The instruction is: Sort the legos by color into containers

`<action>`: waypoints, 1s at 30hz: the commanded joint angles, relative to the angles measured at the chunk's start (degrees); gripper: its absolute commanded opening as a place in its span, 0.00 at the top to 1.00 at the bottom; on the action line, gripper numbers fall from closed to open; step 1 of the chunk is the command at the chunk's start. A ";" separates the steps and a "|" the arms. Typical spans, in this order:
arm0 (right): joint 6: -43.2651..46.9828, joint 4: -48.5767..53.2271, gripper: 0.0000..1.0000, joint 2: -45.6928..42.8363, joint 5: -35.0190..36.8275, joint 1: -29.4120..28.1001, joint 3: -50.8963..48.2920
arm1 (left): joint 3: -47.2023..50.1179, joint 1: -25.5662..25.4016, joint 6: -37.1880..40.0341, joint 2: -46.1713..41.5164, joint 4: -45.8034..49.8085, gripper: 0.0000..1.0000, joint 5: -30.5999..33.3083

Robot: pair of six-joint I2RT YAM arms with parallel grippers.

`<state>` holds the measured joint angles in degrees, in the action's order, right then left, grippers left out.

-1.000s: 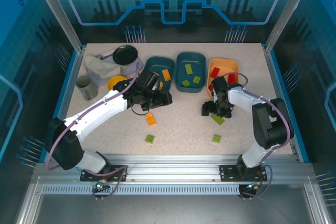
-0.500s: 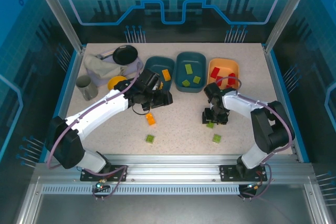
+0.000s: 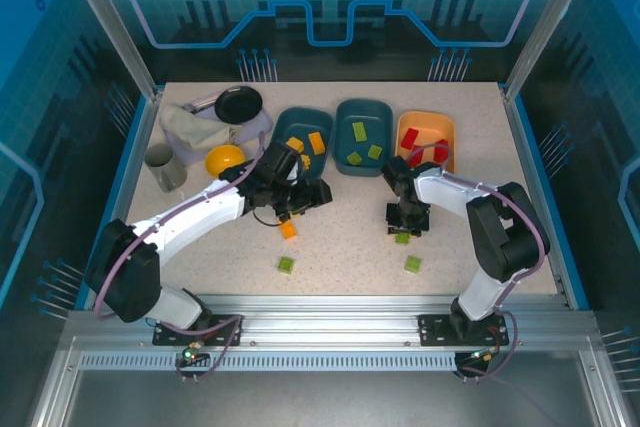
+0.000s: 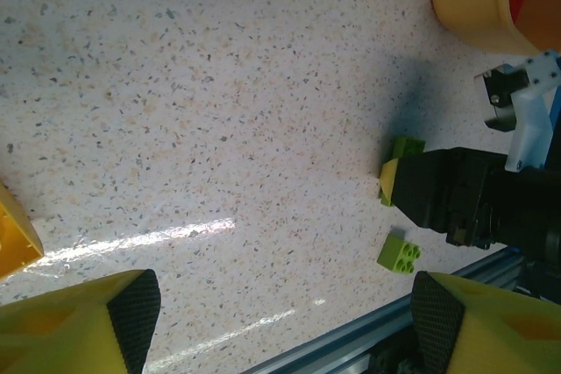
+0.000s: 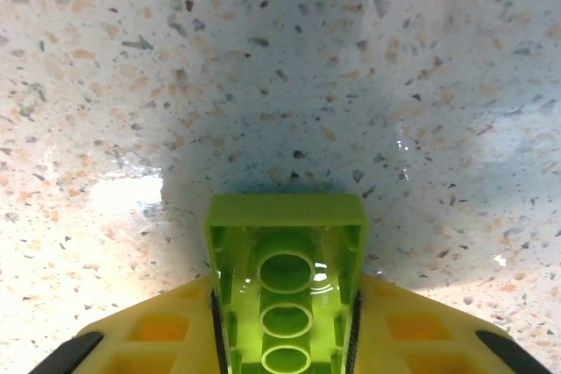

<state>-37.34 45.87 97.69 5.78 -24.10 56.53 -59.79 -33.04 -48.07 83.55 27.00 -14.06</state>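
The right gripper (image 3: 404,228) is clamped tight on a green brick (image 5: 285,260), low by the table (image 3: 345,247) in front of the orange tray (image 3: 425,124). The left gripper (image 4: 285,304) gapes wide and empty, an orange brick (image 3: 289,230) just beside it

Centre tabletop (image 3: 345,217) open; 3 trays (image 3: 364,104) line far side.

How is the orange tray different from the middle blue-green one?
The orange tray is pale and holds red bricks; the middle teal tray is dark and holds green bricks. The orange tray sits farthest right; the teal tray sits between two others. Both are shallow, rounded and similar in size.
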 commanded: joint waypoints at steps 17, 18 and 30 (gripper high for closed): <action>8.44 3.17 0.78 9.01 -1.38 -0.52 35.78 | -16.23 4.60 1.24 1.80 15.91 0.21 12.70; 8.83 3.18 0.78 12.09 -2.37 -0.13 39.35 | -16.75 4.70 1.27 2.21 15.85 0.21 12.66; 11.20 11.14 0.74 44.27 -17.03 5.79 77.75 | -18.09 5.00 1.76 3.66 16.77 0.21 12.25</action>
<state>-27.73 51.03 137.75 -5.54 -19.35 127.83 -76.49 -28.32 -47.66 87.33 41.52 -2.74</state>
